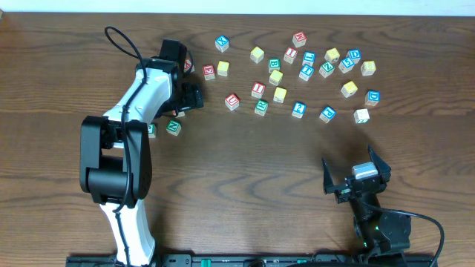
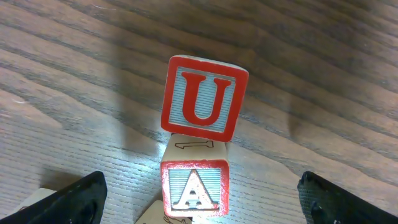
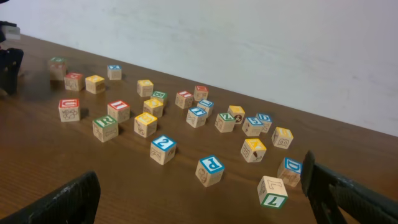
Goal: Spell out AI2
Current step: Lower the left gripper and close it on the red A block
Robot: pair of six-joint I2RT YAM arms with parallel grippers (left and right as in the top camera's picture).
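Nearest you, the right gripper (image 1: 355,174) hangs over bare table (image 1: 245,185) on the right side, its jaws spread wide with nothing between them, well apart from every cube. Farther out on the left, two green cubes (image 1: 173,127) lie just beside the left arm. Next comes the front edge of the scattered cubes, where you find the blue-faced 2 cube (image 1: 298,109) (image 3: 163,149) standing alone, with a blue P cube (image 3: 210,170) to its right. At about the same depth on the left, the left gripper (image 2: 200,180) is down among the cubes with its jaws wide apart and closed on nothing. Its wrist view shows the red A cube (image 2: 194,188) centred in the gap, with clear space between the cube and each finger (image 2: 71,202). From overhead you cannot make out the A cube under the gripper. Directly beyond it sits a red U cube (image 2: 202,99), whose lower edge meets the A cube in that view. You cannot tell whether the two touch. A little farther back and toward the middle, the red I cube (image 1: 257,90) (image 3: 118,111) stands upright, with a green cube (image 3: 104,127) just in front of it and a yellow cube (image 3: 145,123) to its right. The remaining cubes spread behind these, toward the far edge.
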